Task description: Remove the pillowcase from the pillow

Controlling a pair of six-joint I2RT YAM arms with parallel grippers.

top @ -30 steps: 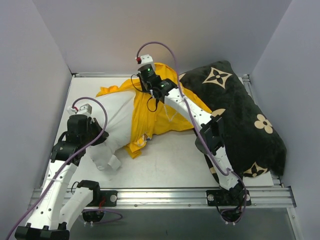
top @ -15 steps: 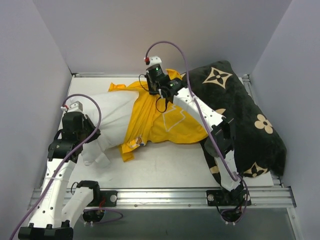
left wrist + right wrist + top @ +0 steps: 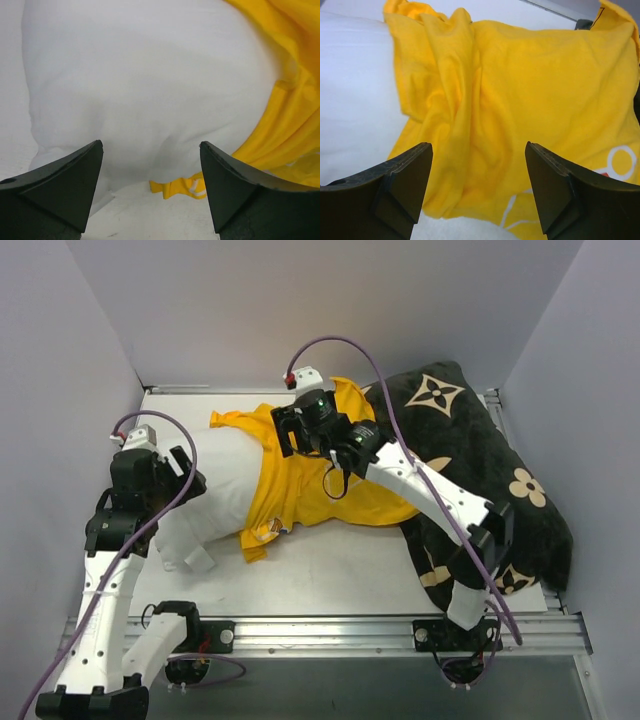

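Note:
The white pillow (image 3: 210,495) lies at the left of the table, its right part still inside the bright yellow pillowcase (image 3: 330,485), which is bunched toward the middle. My left gripper (image 3: 183,478) hovers open over the pillow's bare left end, holding nothing. Seen from the left wrist, the pillow (image 3: 150,75) fills the space beyond the open left gripper (image 3: 150,145), with the pillowcase (image 3: 295,115) at the right. My right gripper (image 3: 292,430) is open above the pillowcase's bunched edge. In the right wrist view the pillowcase (image 3: 535,90) lies under the open right gripper (image 3: 477,145), and the pillow (image 3: 355,90) shows at the left.
A large black pillow with tan flower marks (image 3: 490,470) lies along the right side, partly under the right arm. Grey walls close in the left, back and right. Bare white table (image 3: 330,560) shows in front of the pillows.
Both grippers have gone from shut to open and let go of the fabric. The left arm has drawn back to the left. The pillowcase has hardly moved, baring no more of the pillow.

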